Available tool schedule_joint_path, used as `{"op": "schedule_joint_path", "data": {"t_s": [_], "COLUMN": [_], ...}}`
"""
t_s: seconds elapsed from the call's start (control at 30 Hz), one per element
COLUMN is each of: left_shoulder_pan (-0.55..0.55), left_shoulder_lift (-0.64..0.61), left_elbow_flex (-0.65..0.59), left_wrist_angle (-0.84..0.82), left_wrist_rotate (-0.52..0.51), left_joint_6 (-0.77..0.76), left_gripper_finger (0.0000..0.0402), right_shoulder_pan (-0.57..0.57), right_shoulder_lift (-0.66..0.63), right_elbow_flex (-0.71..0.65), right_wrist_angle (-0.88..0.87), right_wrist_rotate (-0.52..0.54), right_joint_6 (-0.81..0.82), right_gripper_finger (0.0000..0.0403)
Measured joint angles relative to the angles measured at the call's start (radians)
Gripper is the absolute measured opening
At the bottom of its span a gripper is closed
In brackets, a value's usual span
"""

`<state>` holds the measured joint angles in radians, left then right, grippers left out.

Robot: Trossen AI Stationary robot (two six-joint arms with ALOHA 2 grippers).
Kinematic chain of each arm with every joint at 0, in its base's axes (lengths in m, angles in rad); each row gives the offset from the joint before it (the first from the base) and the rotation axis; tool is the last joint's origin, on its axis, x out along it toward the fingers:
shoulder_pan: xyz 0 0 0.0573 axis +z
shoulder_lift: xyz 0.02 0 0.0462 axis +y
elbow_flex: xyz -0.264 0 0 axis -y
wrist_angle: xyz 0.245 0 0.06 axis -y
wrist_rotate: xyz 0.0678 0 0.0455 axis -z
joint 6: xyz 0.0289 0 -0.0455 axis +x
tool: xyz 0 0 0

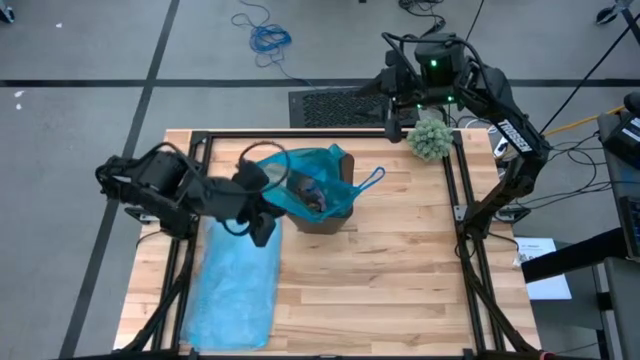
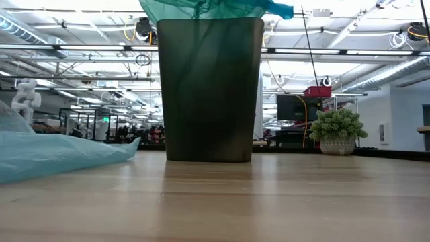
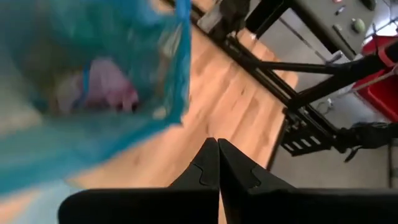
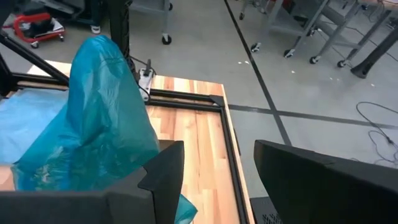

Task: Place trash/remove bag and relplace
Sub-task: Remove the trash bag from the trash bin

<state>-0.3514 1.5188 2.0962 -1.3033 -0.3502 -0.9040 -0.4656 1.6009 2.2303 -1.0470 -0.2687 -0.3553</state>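
A dark bin (image 1: 325,215) stands mid-table, lined with a blue bag (image 1: 310,170) whose rim bunches above the bin's top (image 2: 208,8). Trash lies inside the bag: a lilac-pink piece (image 3: 109,87) shows in the left wrist view. A second blue bag (image 1: 240,285) lies flat on the table's left. My left gripper (image 1: 262,228) hovers shut beside the bin's left side, above the flat bag's far end; its fingers (image 3: 217,155) have nothing between them. My right gripper (image 4: 217,168) stands open and holds nothing, high over the table's far right part (image 1: 392,100), looking toward the bag (image 4: 99,124).
A fuzzy grey-green ball in a small pot (image 1: 430,138) sits at the far right corner (image 2: 338,131). The table's black frame rails (image 1: 460,200) run along its edges. Bare wood (image 1: 400,290) lies to the right of and nearer than the bin.
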Motion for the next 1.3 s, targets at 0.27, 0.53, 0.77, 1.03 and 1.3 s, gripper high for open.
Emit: {"op": "schedule_joint_path", "data": {"t_s": [0.27,0.53,0.77,1.03,1.3], "left_shoulder_pan": [0.096,0.232,0.356,0.379,0.298], "left_shoulder_lift": [-0.001,-0.069,-0.097,-0.101,-0.094], "left_elbow_flex": [0.001,0.112,0.215,0.243,0.177], "left_wrist_angle": [0.025,0.031,0.025,-0.283,-0.268], "left_wrist_rotate": [0.030,0.057,0.075,0.232,0.282], "left_joint_6": [0.308,0.257,0.309,0.188,-0.083], "left_gripper_finger": [0.0000,0.0000,0.0000,0.0000,0.0000], "right_shoulder_pan": [0.011,0.109,0.228,0.286,0.312], "right_shoulder_lift": [0.000,0.000,0.021,0.083,0.110], "right_elbow_flex": [-0.001,-0.001,-0.002,-0.002,-0.002], "right_wrist_angle": [-0.002,-0.003,0.034,0.050,0.110], "right_wrist_rotate": [0.000,0.000,0.009,0.126,0.139], "right_joint_6": [0.046,0.075,0.015,0.091,0.140], "right_gripper_finger": [0.0187,0.0187,0.0187,0.0187,0.0187]}}
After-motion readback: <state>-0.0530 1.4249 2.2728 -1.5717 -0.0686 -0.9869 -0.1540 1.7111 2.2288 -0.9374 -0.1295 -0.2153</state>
